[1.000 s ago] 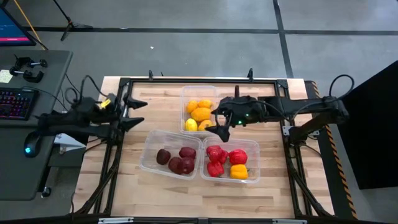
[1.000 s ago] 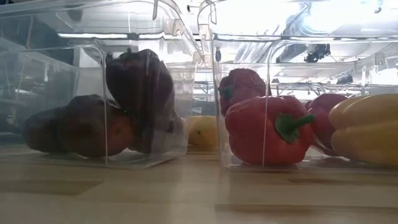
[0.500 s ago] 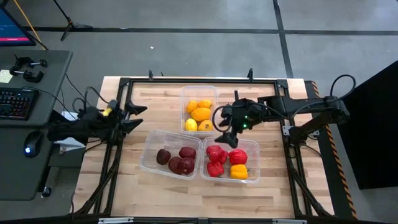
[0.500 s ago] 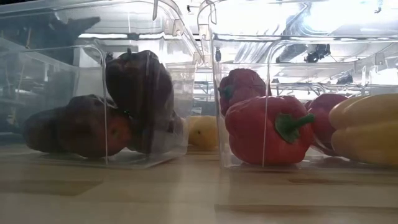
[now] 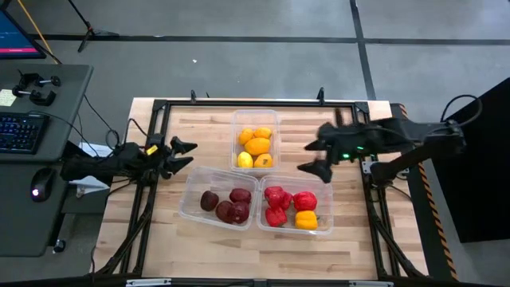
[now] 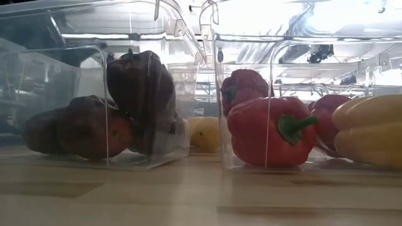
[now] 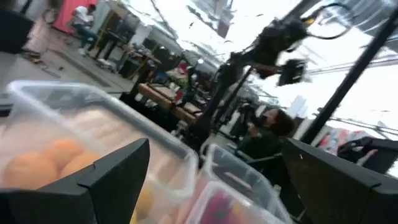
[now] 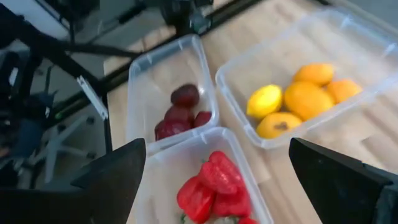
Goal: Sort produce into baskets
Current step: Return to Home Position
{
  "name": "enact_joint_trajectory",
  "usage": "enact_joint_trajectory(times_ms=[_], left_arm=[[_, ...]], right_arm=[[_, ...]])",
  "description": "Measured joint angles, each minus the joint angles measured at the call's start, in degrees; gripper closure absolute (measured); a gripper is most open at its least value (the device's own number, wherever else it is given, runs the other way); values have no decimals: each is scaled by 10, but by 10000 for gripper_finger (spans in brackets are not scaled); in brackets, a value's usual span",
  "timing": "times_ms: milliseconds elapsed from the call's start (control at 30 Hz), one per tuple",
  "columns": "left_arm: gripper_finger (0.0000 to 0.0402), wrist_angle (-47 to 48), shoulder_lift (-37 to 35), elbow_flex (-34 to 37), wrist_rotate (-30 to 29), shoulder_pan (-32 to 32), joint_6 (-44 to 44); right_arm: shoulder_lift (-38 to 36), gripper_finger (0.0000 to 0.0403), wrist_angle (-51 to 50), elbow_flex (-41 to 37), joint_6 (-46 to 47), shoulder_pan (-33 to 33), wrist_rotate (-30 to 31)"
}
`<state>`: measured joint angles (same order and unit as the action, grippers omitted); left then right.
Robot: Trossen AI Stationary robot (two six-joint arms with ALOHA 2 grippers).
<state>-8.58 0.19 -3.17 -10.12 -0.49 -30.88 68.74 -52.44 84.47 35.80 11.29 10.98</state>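
Three clear tubs stand on the wooden table. The far tub (image 5: pixel 236 134) holds lemons and orange citrus (image 5: pixel 256 145), which also show in the right wrist view (image 8: pixel 303 96). The near left tub (image 5: pixel 191 199) holds dark maroon fruits (image 5: pixel 227 205). The near right tub (image 5: pixel 325 209) holds red peppers (image 5: pixel 285 200) and a yellow-orange pepper (image 5: pixel 305 220). My left gripper (image 5: pixel 182 153) is open and empty, left of the tubs. My right gripper (image 5: pixel 312 157) is open and empty, right of the far tub, above the table.
A black frame (image 5: pixel 239 103) runs round the table top. Bare wood lies along the near edge (image 5: pixel 239 247) and the right side (image 5: pixel 343 191). A desk with a keyboard (image 5: pixel 20 131) stands off the table's left. In the low view the maroon fruits (image 6: pixel 141 88) and peppers (image 6: pixel 270 132) rest in their tubs.
My right gripper has drawn back from over the gap between the tubs toward the table's right edge, staying open. My left gripper has shifted a little toward the table's near edge and the tubs. The produce has kept still.
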Motion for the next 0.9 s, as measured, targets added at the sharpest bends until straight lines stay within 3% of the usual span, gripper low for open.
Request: enact_joint_trajectory(times_ms=[167, 333, 533, 667, 800, 900], left_arm=[[46, -12, 1, 25, -42, 0, -20], [46, -3, 1, 25, -42, 0, -21], [46, 59, 1, 25, -10, 0, -97], [46, 73, 4, 25, 69, 0, -178], [46, 77, 4, 25, 117, 0, -184], [46, 77, 4, 25, 120, 0, -185]], right_arm=[[-53, 18, -21, 0, 15, 72, 124], [-106, 18, -23, -40, 19, 133, 194], [-273, 18, 186, -292, 37, 168, 186], [-411, 18, 379, -475, 7, 169, 168], [-526, 18, 570, -628, -50, 158, 155], [-590, 18, 629, -708, -45, 131, 136]])
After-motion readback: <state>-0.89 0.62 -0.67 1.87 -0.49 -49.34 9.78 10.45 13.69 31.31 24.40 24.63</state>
